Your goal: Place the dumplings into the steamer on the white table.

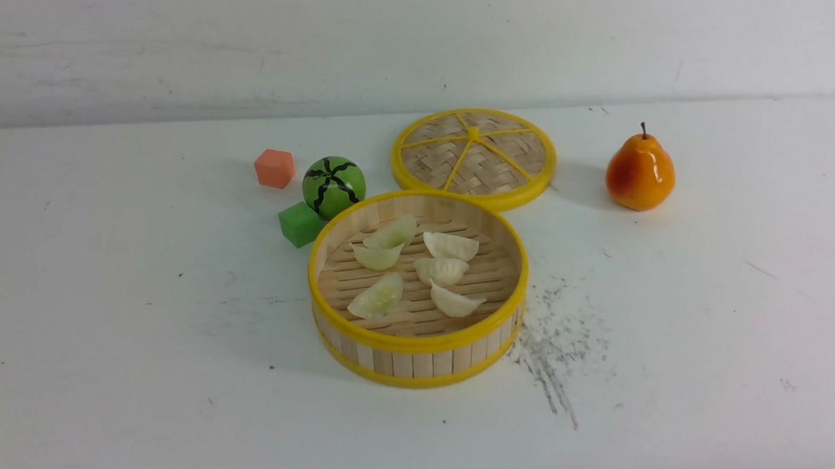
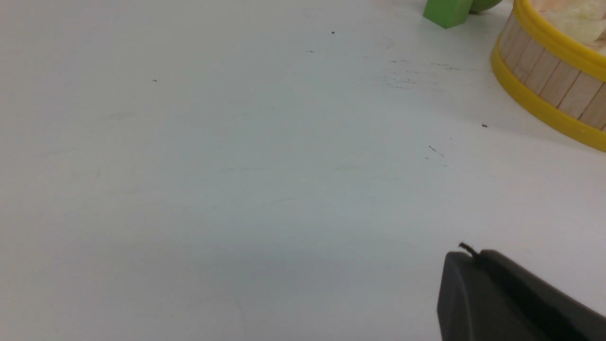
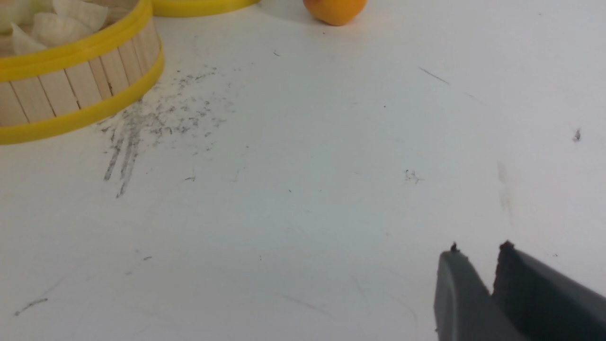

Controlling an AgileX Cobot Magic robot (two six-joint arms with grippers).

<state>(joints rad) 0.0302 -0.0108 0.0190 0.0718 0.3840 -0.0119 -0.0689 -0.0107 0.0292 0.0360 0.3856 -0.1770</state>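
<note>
As all six dumplings (image 1: 442, 271) sit inside the steamer (image 1: 422, 345), step in hand: I judge the placing done, with only the finish of the run left.
Green dumplings: in the front view, two lie towards the basket's upper left, one at its lower left.
White dumplings: all three lie in the basket's right half, on the slatted floor.
Steamer: centre of the front frame, upright on the white tabletop (image 1: 149, 387), its open top uncovered.
Left fingers (image 2: 466, 267): clenched together, with nothing between them, well apart from the basket, which enters that arm's wrist view only at the edge.
Right fingers (image 3: 516, 284): slightly parted and holding nothing, also well apart from the dumplings.
Next move: I would keep both arms clear and let them settle at rest; a needless reach could knock the rim and shift the dumplings.
Lid (image 1: 473, 154): upper middle of the front frame, just behind the steamer; the task doesn't ask me to fit it.
</note>
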